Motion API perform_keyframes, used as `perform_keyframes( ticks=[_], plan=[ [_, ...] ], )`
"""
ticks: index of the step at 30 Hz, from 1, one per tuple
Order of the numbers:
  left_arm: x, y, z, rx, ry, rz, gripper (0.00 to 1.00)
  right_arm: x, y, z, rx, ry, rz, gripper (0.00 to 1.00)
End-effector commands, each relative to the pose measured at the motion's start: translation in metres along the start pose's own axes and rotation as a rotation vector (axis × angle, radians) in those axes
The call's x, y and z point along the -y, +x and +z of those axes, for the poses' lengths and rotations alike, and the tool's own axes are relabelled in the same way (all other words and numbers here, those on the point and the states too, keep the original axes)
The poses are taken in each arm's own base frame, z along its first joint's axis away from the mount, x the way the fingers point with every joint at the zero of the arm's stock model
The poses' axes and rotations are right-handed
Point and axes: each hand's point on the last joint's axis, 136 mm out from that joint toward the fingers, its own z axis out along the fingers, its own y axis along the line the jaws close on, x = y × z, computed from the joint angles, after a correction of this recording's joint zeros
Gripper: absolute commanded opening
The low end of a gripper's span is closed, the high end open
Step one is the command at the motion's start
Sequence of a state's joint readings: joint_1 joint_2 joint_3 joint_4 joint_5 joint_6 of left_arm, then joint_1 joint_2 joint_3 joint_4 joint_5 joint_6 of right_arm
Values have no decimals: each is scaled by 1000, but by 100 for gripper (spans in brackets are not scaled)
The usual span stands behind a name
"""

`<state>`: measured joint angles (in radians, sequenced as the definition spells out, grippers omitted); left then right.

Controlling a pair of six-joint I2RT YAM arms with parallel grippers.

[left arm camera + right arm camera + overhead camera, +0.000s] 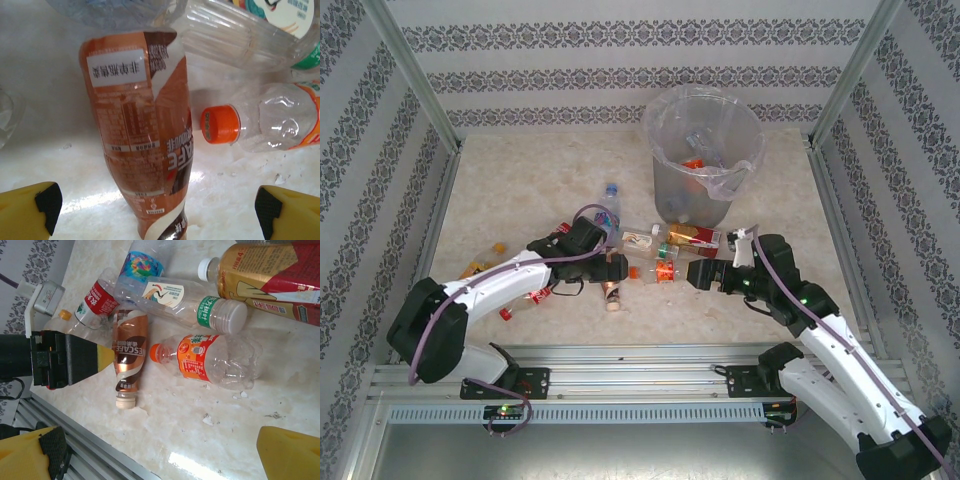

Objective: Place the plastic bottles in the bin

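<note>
**Top external view.** The bin [703, 160], grey and lined with a clear bag, stands upright at the far middle of the desk [520, 190]. Some bottles lie inside it. The other plastic bottles [650, 255] lie scattered on the desk in front of the bin, with a few more [480, 268] near the left edge. The left claw [612, 272] reaches in from the left, over a brown-labelled bottle [612, 293]. The right claw [692, 272] faces it from the right, near an orange-capped bottle [663, 272]. A gold-and-red bottle [695, 237] lies just before the bin's foot.

**Left wrist view.** The left claw [160, 205] is spread wide. Its yellow fingers [30, 212] stand either side of the brown-labelled bottle [137, 140], clear of it on both sides. The orange-capped bottle [260, 125] lies just beside it, cap [219, 124] pointing toward it. A clear ribbed bottle [240, 35] lies beyond.

**Right wrist view.** The right claw [160, 455] is spread wide above bare desk and holds nothing. The brown-labelled bottle [127, 357] lies flat with its cream cap toward the desk's near edge. One yellow finger [104, 356] of the left claw shows beside it, still clear of it. Next to it lies the orange-capped bottle [210, 360]. A green-labelled bottle [185, 302], a red-labelled bottle [97, 300], a blue-labelled bottle [142, 262] and the gold-and-red bottle [270, 275] are clustered behind.
</note>
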<state>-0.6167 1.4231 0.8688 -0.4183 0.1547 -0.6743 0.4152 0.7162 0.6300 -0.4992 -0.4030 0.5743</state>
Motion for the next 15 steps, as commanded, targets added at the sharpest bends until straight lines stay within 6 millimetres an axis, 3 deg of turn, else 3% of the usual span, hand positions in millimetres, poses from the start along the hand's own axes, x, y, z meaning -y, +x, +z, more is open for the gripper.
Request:
perform_keyframes(
  ticks=[1, 9, 15],
  plan=[
    [10, -20, 1, 30, 47, -22, 100, -8, -7, 5, 0, -26, -12, 98],
    [6, -27, 17, -8, 48, -27, 96, -11, -21, 11, 11, -12, -4, 98],
    [0, -22, 26, -38, 36, -43, 91, -9, -14, 12, 5, -4, 17, 98]
  ],
)
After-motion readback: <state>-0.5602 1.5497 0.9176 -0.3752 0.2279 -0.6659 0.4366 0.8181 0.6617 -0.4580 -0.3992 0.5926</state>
